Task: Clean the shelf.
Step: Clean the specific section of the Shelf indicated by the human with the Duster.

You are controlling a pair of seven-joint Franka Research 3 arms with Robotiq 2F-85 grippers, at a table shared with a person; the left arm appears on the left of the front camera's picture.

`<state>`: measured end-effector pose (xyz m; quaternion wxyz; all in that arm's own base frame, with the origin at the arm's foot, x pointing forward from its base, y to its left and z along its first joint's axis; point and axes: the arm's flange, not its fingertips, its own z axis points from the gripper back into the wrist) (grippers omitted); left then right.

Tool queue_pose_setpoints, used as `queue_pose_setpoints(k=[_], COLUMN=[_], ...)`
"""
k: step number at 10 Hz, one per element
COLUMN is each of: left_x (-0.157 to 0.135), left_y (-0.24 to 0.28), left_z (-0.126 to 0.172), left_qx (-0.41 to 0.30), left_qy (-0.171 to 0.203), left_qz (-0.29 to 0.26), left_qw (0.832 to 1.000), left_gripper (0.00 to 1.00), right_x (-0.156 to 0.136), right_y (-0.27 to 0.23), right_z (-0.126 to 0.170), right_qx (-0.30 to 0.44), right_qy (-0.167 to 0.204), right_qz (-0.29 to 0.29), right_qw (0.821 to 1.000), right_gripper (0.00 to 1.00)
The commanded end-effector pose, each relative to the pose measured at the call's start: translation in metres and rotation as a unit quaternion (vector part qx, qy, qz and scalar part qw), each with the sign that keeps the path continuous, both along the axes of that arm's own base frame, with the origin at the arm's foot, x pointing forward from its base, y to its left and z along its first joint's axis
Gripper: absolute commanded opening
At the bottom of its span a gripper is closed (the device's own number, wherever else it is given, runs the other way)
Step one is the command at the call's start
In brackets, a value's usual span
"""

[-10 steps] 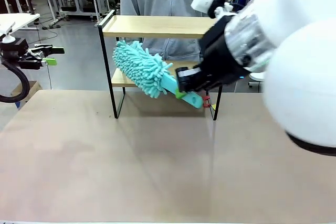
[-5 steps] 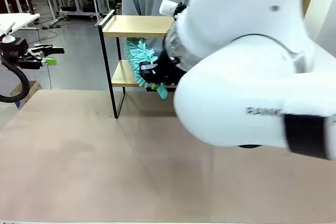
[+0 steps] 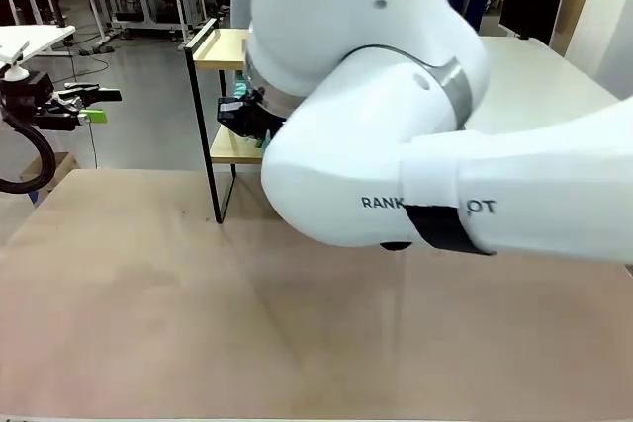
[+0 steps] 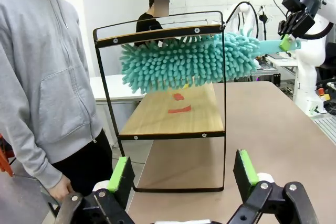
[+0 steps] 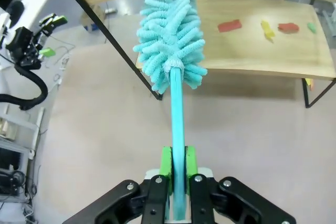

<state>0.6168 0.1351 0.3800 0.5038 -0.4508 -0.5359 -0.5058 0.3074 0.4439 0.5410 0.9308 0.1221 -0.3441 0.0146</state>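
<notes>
Now R gripper is clamped tight on duster handle end, so fluffy head reaches btw shelf boards, near scraps. Shelf stands at table far side. L gripper wide open, empty, off aside.

You've got one readable print, front view, lower center-right of frame: grey letters "RANK", then "OT", on the white right arm. A black band covers the letters btw. them.
</notes>
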Motion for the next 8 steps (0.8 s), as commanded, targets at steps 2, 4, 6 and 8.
queue_pose_setpoints(k=[2, 4, 6, 8], left_x=[-0.002, -0.002, -0.002, -0.002], left_y=[0.000, 0.000, 0.000, 0.000], left_z=[0.002, 0.002, 0.002, 0.002], left_qx=[0.001, 0.001, 0.001, 0.001], left_qy=[-0.005, -0.005, -0.005, -0.005], left_qz=[-0.001, -0.001, -0.001, -0.001], left_qw=[1.000, 1.000, 1.000, 1.000], left_gripper=[1.00, 1.00, 1.00, 1.00], right_x=[0.034, 0.043, 0.050, 0.054], right_y=[0.051, 0.065, 0.072, 0.077], right_z=[-0.012, -0.018, -0.029, -0.044], right_qx=[0.012, 0.013, 0.014, 0.020], right_qy=[0.001, -0.001, 0.006, 0.020], right_qz=[-0.020, -0.029, -0.038, -0.038], right_qw=[1.000, 0.999, 0.999, 0.999], right_gripper=[0.13, 0.13, 0.13, 0.13])
